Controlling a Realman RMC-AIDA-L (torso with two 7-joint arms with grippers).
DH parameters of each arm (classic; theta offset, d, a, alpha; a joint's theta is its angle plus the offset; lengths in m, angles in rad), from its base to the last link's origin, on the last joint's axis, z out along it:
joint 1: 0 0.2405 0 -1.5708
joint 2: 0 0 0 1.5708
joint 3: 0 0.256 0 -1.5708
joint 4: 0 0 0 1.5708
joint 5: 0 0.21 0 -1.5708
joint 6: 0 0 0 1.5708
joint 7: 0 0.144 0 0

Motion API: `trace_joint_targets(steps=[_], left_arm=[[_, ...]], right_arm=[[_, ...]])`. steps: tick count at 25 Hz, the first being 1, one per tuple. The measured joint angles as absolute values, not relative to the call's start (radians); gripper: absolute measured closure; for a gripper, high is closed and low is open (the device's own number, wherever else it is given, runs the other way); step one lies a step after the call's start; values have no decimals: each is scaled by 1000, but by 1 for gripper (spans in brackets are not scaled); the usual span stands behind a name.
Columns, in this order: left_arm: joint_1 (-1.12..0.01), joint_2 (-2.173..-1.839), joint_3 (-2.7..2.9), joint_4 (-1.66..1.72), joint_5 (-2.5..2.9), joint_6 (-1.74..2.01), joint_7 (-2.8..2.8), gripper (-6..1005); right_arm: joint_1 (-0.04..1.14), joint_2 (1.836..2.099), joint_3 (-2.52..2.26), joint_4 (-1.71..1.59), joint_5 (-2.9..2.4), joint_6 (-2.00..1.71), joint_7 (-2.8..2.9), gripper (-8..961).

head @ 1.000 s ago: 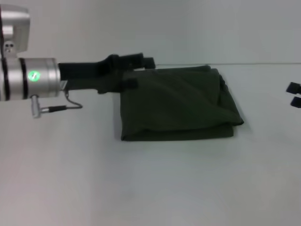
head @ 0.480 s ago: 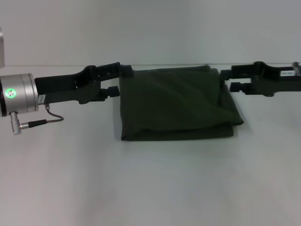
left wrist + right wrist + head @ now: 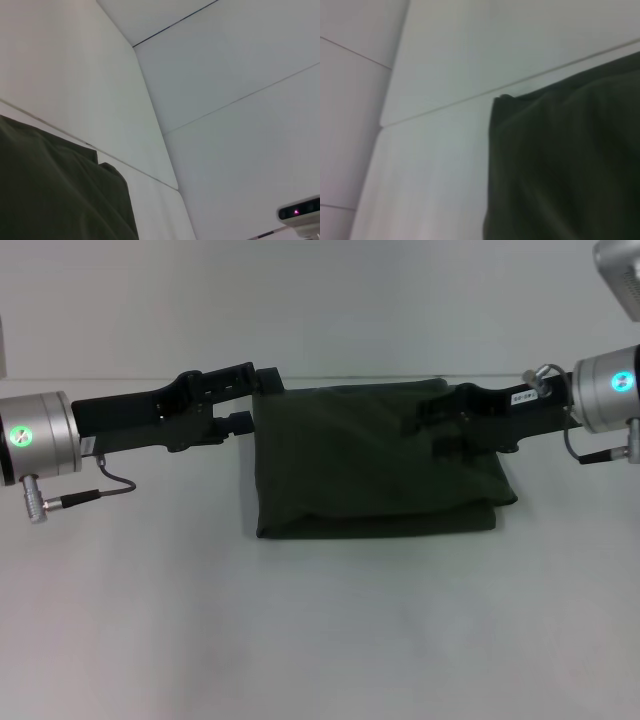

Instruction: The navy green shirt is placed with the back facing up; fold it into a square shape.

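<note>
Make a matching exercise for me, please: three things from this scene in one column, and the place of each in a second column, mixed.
Column 1:
1. navy green shirt
2. left hand
3. right hand

Column 2:
a. over the shirt's right part
b. folded on the white table, in the middle
c. at the shirt's left far corner

Pairs: 1-b, 2-c, 3-a

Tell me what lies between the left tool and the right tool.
In the head view, only the folded shirt lies between the left tool and the right tool.
</note>
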State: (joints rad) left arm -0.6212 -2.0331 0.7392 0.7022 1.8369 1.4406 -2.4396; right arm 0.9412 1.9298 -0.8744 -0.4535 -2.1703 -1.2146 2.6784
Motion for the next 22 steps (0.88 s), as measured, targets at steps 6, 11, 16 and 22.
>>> trace_joint_targets(steps=[6, 11, 16, 22], left_arm=[[-621, -2034, 739, 699, 1836, 1440, -2434, 61], [-621, -2039, 738, 698, 1836, 1433, -2434, 60], [-624, -2043, 738, 698, 1836, 1433, -2431, 61], [-630, -2047, 738, 699, 1837, 1435, -2434, 61]], right_arm=[[983, 1946, -925, -401, -2236, -1143, 2723, 288], [993, 1951, -953, -373, -2304, -1114, 2759, 288], [965, 1941, -968, -397, -2405, -1114, 2826, 288], [886, 1921, -894, -551, -2399, -1245, 2830, 290]])
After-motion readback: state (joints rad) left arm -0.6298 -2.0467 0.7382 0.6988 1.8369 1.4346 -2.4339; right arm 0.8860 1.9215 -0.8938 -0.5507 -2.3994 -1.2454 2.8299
